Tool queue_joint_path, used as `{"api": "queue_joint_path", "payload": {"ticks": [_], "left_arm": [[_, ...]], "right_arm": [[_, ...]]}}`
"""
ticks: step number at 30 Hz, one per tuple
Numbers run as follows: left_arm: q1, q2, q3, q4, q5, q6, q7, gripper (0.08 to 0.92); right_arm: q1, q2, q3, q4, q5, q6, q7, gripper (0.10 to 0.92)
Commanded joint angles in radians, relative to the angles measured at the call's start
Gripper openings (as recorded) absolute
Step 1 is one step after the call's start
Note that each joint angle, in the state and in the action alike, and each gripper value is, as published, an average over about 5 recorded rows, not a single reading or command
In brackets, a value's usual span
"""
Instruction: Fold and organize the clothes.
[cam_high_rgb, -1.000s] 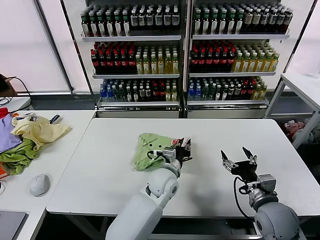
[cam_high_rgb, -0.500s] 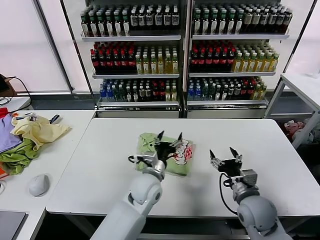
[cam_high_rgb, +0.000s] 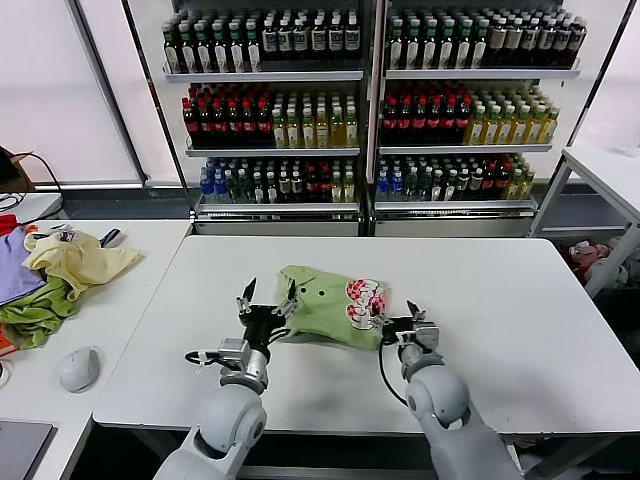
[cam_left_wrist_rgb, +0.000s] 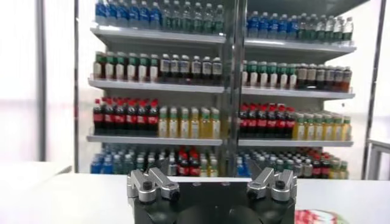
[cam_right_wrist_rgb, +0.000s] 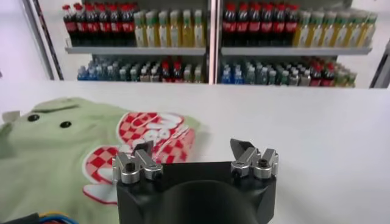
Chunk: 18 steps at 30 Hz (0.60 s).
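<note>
The sage-green shirt lies folded in a compact pile on the white table, its red-and-white patch facing up on the right side. My left gripper is open and empty at the shirt's left edge. My right gripper is open and empty at the shirt's right edge, next to the patch. In the right wrist view the shirt and patch lie just ahead of the open right gripper. The left wrist view shows the left gripper facing the shelves, with a sliver of the patch.
A side table on the left holds a pale yellow garment, an olive-green cloth and a grey mouse. Bottle shelves stand behind the table. Another table stands at the far right.
My left gripper let go of the shirt and moved left across it to its left edge. My right gripper moved left up to the shirt's right edge. The shirt now lies flatter, patch up.
</note>
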Motion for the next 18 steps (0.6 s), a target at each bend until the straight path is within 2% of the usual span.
{"api": "queue_joint_path", "payload": {"ticks": [1, 10, 18], "left_arm": [[0.089, 0.035, -0.057, -0.051, 0.049, -0.027, -0.002, 0.823], [0.099, 0.034, -0.052, -0.053, 0.046, -0.029, -0.003, 0.823], [0.106, 0.035, -0.045, -0.061, 0.047, -0.028, 0.0, 0.823]], "right_arm": [[0.093, 0.085, -0.068, -0.169, 0.008, -0.008, 0.044, 0.772], [0.109, 0.014, -0.053, -0.155, -0.009, -0.002, -0.01, 0.518], [0.173, -0.14, -0.02, -0.181, -0.087, 0.016, -0.15, 0.301]]}}
